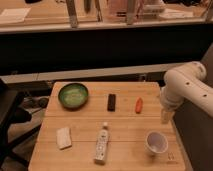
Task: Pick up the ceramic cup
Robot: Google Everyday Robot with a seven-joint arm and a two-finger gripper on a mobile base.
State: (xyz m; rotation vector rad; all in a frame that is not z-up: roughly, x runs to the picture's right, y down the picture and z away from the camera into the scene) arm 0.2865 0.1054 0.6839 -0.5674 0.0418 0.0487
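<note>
The ceramic cup (156,142) is small, white and round with a pale inside. It stands upright on the wooden table (85,120) near the front right corner. The white arm (187,85) comes in from the right. My gripper (166,116) hangs down at the table's right edge, behind and slightly right of the cup, and apart from it.
A wide green bowl (73,95) sits at the back left. A black block (112,102) and an orange object (139,104) lie mid-back. A white bottle (102,143) lies at the front centre, a pale sponge (63,137) at the front left. A black chair (10,115) stands left.
</note>
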